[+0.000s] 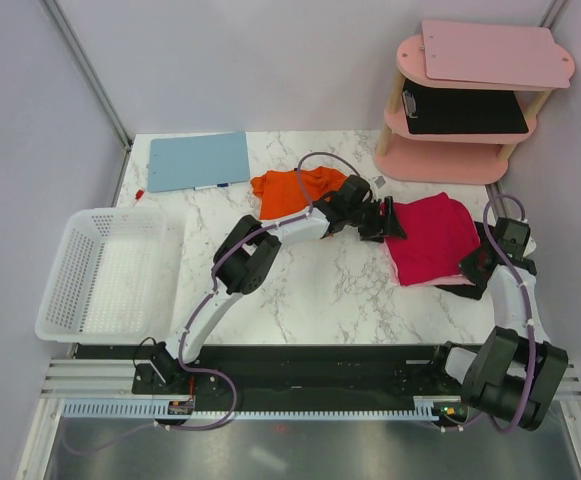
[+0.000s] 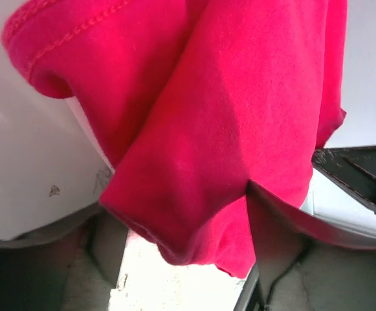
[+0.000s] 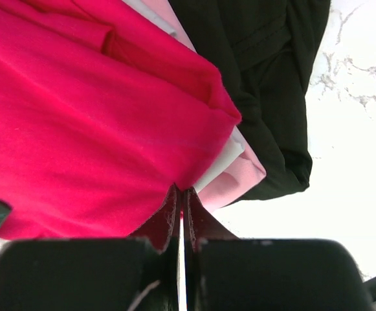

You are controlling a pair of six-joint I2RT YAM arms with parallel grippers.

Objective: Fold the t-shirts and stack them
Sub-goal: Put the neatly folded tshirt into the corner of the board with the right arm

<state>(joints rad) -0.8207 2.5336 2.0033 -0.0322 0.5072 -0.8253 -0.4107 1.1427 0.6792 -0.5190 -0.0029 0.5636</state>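
Here, centre-right of my overhead frame, lies the magenta t-shirt [image 1: 432, 238]: soft, light, limp. My right gripper [image 3: 181, 202] is clamped on its edge; my left gripper [image 2: 188, 253] straddles the opposite fold, jaws apart. I judge the edges best for holding.

soft matt cloth magenta shirt [image 1: 432, 238], glossy smooth marbled tabletop [image 1: 330, 290], perforated white plastic basket [image 1: 120, 214].

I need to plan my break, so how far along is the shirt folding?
Done: the magenta t-shirt looks folded, lying partly over black cloth. In hand: the right gripper pinches its edge; the left gripper, jaws open, straddles the opposite edge. Left: the orange t-shirt, crumpled and unstacked.
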